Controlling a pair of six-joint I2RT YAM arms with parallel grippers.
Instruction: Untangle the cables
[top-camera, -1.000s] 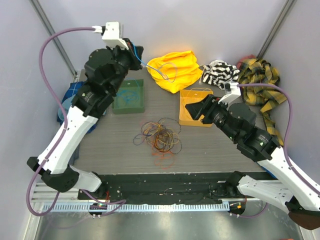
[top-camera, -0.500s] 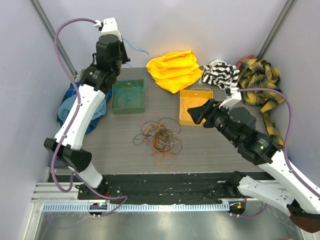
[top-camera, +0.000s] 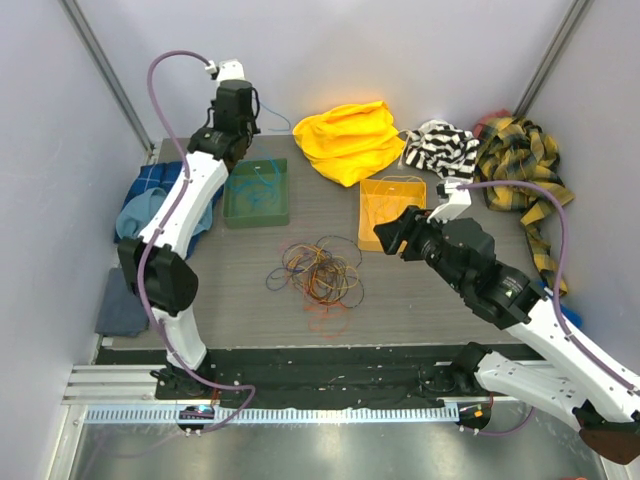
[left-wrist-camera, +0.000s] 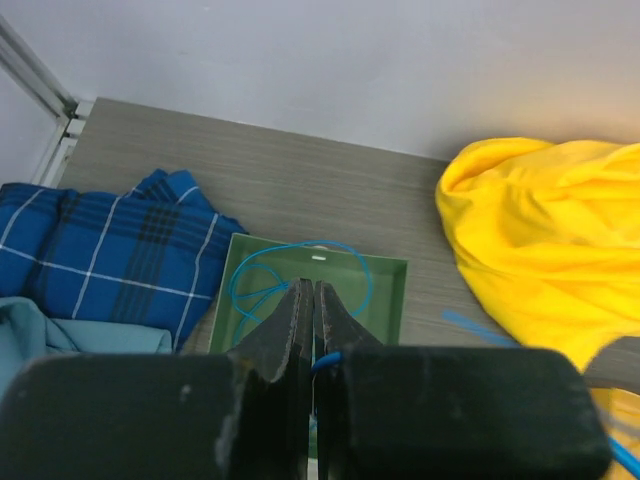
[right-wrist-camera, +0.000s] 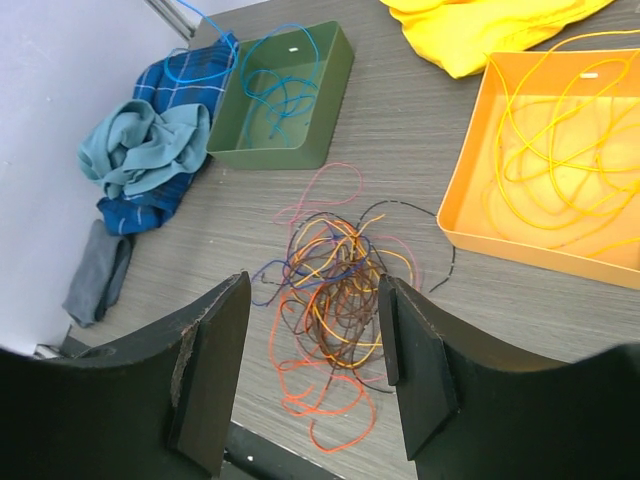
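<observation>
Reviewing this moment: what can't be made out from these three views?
- Left wrist: the body of the left tool hides the near half of the green tray and where the pinched blue cable trails.
- Right wrist: the orange tray is cut off by the right edge.
- Top external: the tangled cables are too thin to tell which strand crosses which; the right tool is dark, its jaws unreadable there.

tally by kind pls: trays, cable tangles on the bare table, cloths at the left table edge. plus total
Trays: 2 (green tray, orange tray)
Cable tangles on the bare table: 1 (cable tangle)
Cloths at the left edge: 3 (blue plaid cloth, teal cloth, grey cloth)
Total: 6
</observation>
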